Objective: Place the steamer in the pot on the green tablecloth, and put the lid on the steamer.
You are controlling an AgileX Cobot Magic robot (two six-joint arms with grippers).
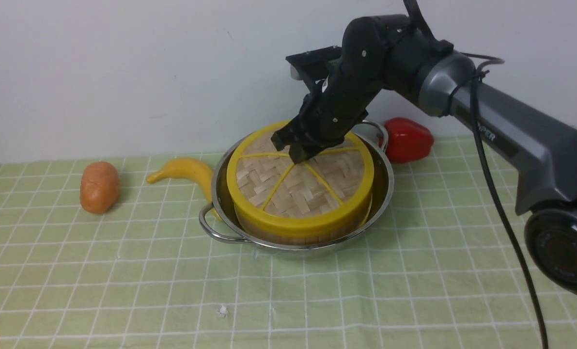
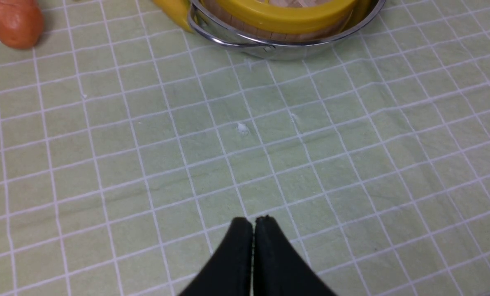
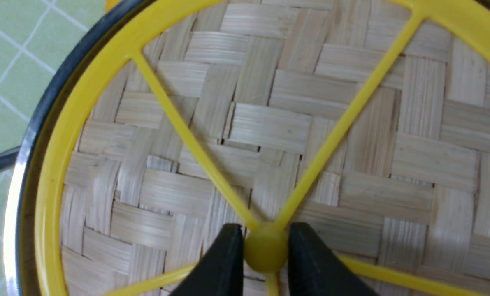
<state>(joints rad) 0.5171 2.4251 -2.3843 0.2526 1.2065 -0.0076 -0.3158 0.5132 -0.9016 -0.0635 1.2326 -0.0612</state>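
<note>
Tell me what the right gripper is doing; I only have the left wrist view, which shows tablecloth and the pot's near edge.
Observer: The right gripper has its fingers open around the centre knob of the lid.
Operator: Does the lid sit level?
Observer: Yes, in the front view it lies level on the steamer, which stands inside the pot.
Operator: Anything behind the pot?
Observer: A red bell pepper lies on the green tablecloth, beside the pot's far right handle.
</note>
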